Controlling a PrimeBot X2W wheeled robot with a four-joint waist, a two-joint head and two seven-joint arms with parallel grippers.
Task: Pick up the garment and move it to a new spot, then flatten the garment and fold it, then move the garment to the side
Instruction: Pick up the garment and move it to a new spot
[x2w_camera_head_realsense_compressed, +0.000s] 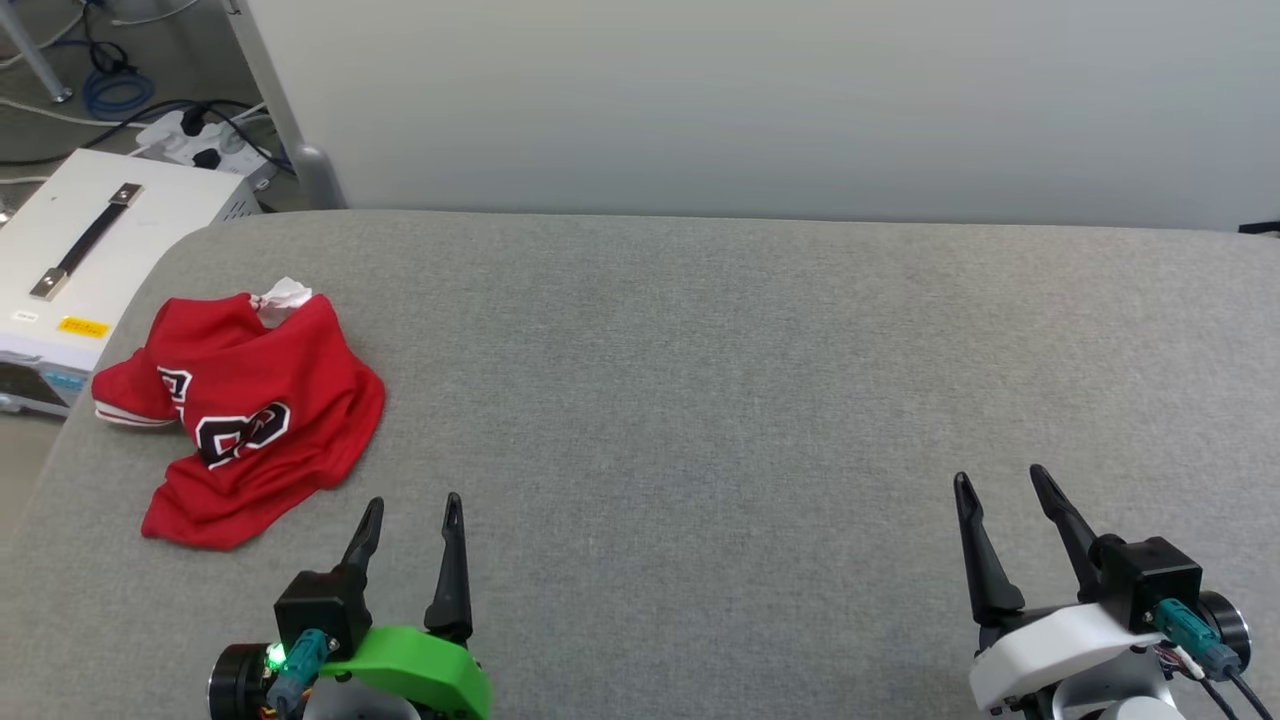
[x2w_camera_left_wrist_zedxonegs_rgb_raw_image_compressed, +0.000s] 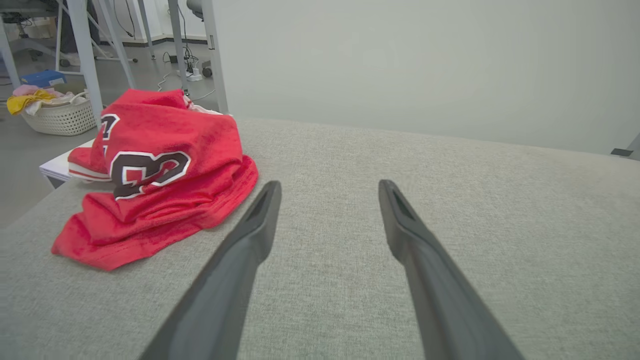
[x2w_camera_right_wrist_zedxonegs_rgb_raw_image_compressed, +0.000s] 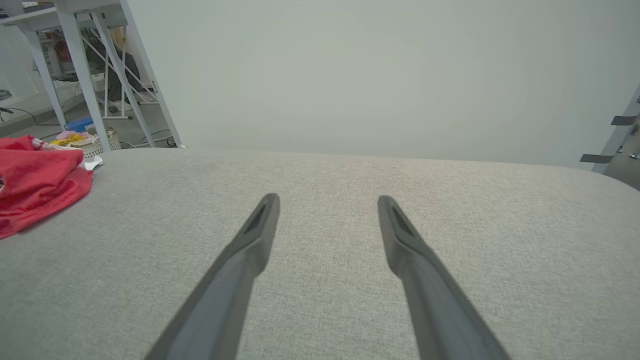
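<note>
Garment (x2w_camera_head_realsense_compressed: 250, 410) lies on the table (x2w_camera_head_realsense_compressed: 700, 380), left side of head frame, near the table's left edge. My left gripper (x2w_camera_head_realsense_compressed: 414, 500) is lower left, just below-right of it, apart. My right gripper (x2w_camera_head_realsense_compressed: 1000, 473) is lower right, well apart. A box (x2w_camera_head_realsense_compressed: 90, 240) sits off-table, upper left, beyond the garment.

Robotics lab, metal frame legs (x2w_camera_left_wrist_zedxonegs_rgb_raw_image_compressed: 86, 60), floor cables (x2w_camera_head_realsense_compressed: 115, 93), power strip (x2w_camera_head_realsense_compressed: 200, 145) (plugs in)

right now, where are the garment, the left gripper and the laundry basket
garment (x2w_camera_head_realsense_compressed: 310, 380): head view, red front beside the lettering
left gripper (x2w_camera_head_realsense_compressed: 414, 500): head view, midway between the tips of its open fingers
laundry basket (x2w_camera_left_wrist_zedxonegs_rgb_raw_image_compressed: 60, 120): left wrist view, its white perforated wall
</note>
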